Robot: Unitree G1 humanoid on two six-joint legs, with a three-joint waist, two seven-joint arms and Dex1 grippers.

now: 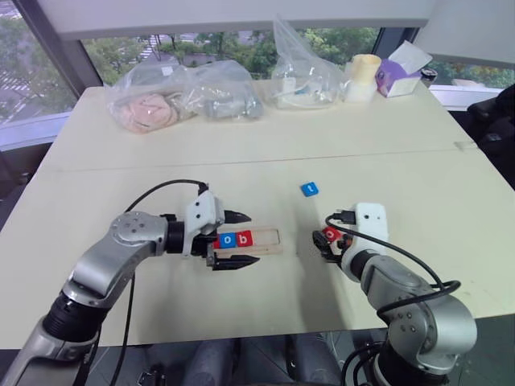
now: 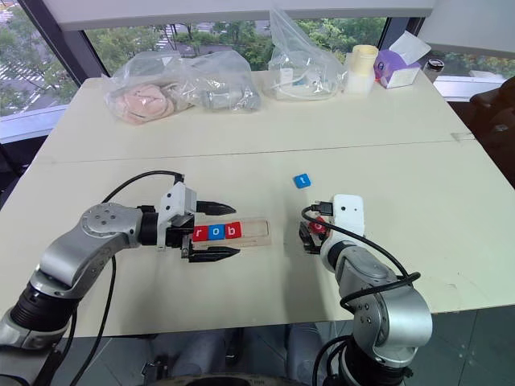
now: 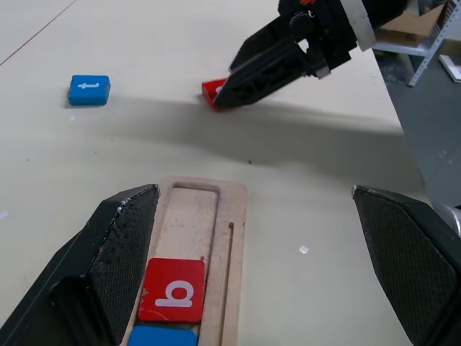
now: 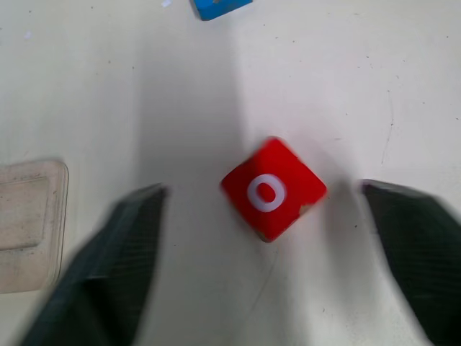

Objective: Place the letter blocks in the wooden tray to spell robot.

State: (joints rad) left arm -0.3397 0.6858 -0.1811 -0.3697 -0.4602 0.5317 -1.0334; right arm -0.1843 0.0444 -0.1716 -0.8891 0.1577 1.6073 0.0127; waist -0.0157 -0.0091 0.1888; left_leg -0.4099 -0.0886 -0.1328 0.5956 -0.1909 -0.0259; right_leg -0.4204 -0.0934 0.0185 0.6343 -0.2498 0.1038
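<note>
Nearest the camera: right gripper (image 4: 266, 270), fingers spread wide with a red "o" block (image 4: 272, 189) lying loose on the table (image 1: 338, 137) between them, turned cornerwise, pinched by neither finger. Just left of it, wooden tray (image 2: 256, 232), long and pale, flat on the table, with three blocks seated in its slot: red "r" block (image 2: 200, 234), blue "o" block (image 2: 216, 232), red "b" block (image 3: 173, 290), side by side and touching; right part of the slot bare. Straddling the tray's left end, left gripper (image 1: 241, 240), also spread, one black finger on the far side and one on the near side, clamping nothing. Beyond the tray and the red "o", well apart from both, blue "t" block (image 1: 309, 189) alone on the tabletop. Along the far edge, clear plastic bags (image 1: 185, 96), a pale cup (image 1: 363, 76) and a tissue box (image 1: 400, 74).
</note>
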